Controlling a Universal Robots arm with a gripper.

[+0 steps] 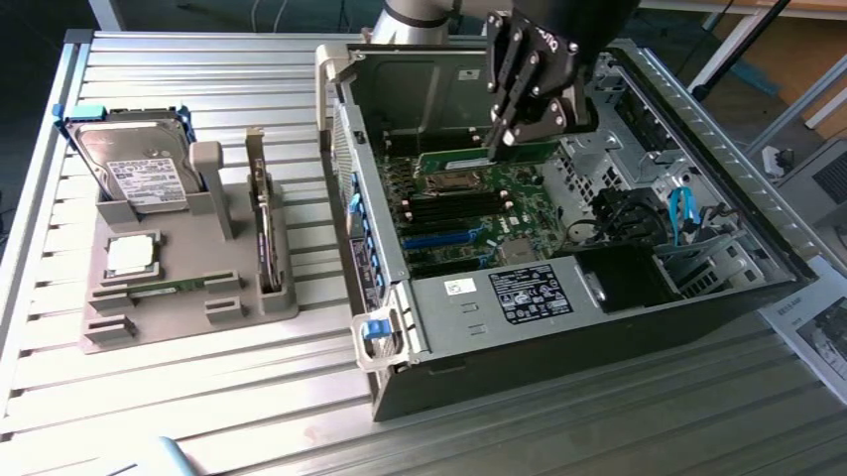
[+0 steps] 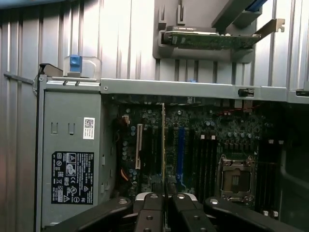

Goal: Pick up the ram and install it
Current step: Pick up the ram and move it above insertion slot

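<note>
One ram stick [image 1: 463,159] sits pinched edge-on between the nearly closed fingers of my end effector [image 1: 510,149]. It hangs inside the open computer case [image 1: 397,89], over the motherboard [image 1: 517,223] beside the CPU socket [image 1: 450,183]. My worry is that a tilted or off-line approach to the memory slots [image 1: 457,210] could jam the stick, twist it in the pinch or scrape the board. On the table [image 1: 265,397], one grey holder [image 1: 173,322] carries one hard drive [image 1: 133,169], one processor chip [image 1: 133,255] and one expansion card [image 1: 269,228]. I cannot count the slots with certainty.
</note>
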